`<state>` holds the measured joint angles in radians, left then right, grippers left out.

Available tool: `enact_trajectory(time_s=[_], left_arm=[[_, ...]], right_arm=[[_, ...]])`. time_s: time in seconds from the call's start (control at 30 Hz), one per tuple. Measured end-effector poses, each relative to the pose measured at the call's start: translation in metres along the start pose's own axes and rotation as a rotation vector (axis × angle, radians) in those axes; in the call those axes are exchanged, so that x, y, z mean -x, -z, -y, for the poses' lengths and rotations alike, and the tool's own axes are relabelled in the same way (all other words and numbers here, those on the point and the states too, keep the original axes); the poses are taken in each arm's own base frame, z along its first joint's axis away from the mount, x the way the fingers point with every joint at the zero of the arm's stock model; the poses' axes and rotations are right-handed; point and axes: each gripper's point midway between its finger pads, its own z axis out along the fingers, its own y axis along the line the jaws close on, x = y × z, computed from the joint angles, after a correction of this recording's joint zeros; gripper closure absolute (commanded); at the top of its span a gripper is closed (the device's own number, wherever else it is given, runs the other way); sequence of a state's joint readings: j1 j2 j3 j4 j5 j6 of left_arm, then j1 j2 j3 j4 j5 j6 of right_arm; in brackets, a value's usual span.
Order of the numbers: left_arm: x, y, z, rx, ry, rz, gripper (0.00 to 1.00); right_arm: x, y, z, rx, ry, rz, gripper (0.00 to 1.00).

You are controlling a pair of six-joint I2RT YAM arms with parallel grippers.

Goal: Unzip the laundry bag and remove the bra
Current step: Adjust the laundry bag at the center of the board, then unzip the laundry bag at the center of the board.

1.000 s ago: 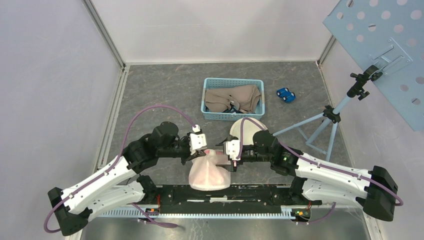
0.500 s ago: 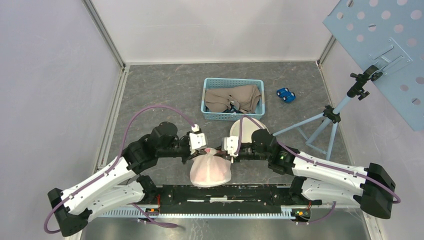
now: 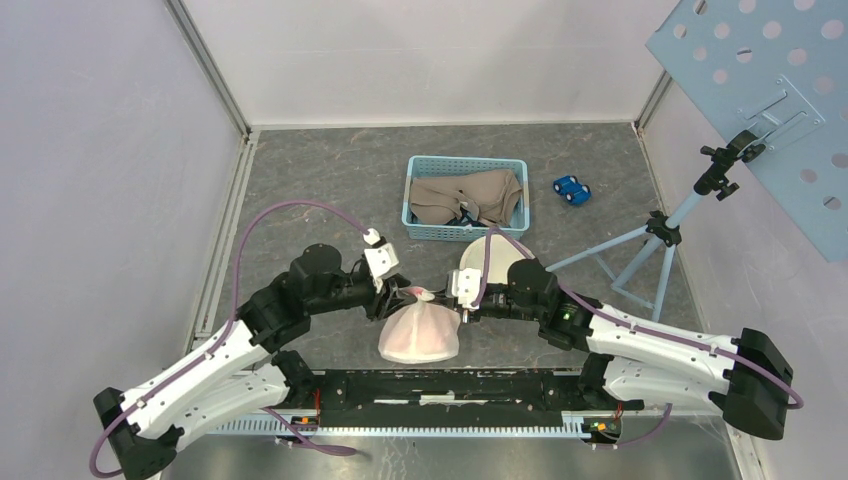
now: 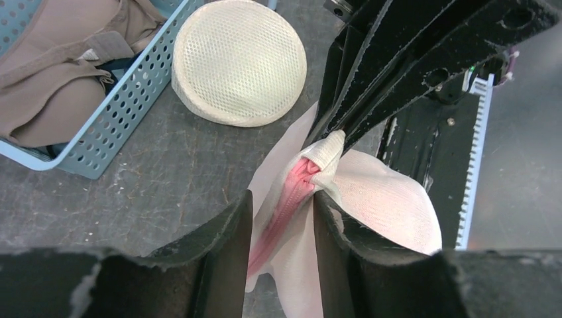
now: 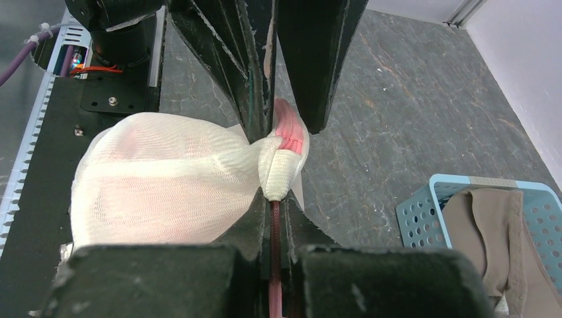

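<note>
The right gripper (image 5: 275, 199) fingers are closed on the white fabric cap at the zip end of the laundry bag (image 5: 166, 179). The left gripper (image 4: 283, 199) fingers stand apart, straddling the pink zip strip at that same end. The bag hangs over the grey mottled table (image 3: 320, 180), just beyond the black base rail (image 3: 450, 385). Behind the bag lies a round white mesh pad (image 4: 238, 63); farther back, a blue basket (image 3: 440, 232) holds beige fabric (image 3: 470, 195). Back and right of the bag stand a blue toy car (image 3: 572, 189) and a tripod (image 3: 661, 228) carrying a perforated blue panel (image 3: 770, 80). White walls (image 3: 440, 60) enclose the table.
</note>
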<state>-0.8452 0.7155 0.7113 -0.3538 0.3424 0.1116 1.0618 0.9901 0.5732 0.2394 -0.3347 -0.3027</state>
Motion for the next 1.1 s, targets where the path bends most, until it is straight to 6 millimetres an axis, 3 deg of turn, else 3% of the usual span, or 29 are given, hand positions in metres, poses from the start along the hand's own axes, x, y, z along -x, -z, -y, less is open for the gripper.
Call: enact_trajectory(time_s=[0.2,0.47,0.67,0.9,1.1], left_arm=[[0.003,0.000,0.000,0.008,0.082,0.024,0.46],[0.023,0.003,0.003,-0.020,0.127,0.107,0.41],[0.021,-0.001,0.002,-0.022,0.158,0.092,0.53],[0.003,-0.014,-0.004,-0.006,0.193,0.009,0.60],[0.001,-0.013,-0.008,0.019,0.195,0.005,0.63]], right_arm=[[0.000,0.000,0.001,-0.005,0.001,0.000,1.00],[0.000,0.001,0.001,-0.006,0.000,-0.003,1.00],[-0.001,0.002,0.000,-0.004,-0.002,-0.007,1.00],[-0.009,0.004,-0.001,-0.011,-0.009,-0.032,1.00],[-0.008,0.005,0.000,-0.015,-0.008,-0.029,1.00]])
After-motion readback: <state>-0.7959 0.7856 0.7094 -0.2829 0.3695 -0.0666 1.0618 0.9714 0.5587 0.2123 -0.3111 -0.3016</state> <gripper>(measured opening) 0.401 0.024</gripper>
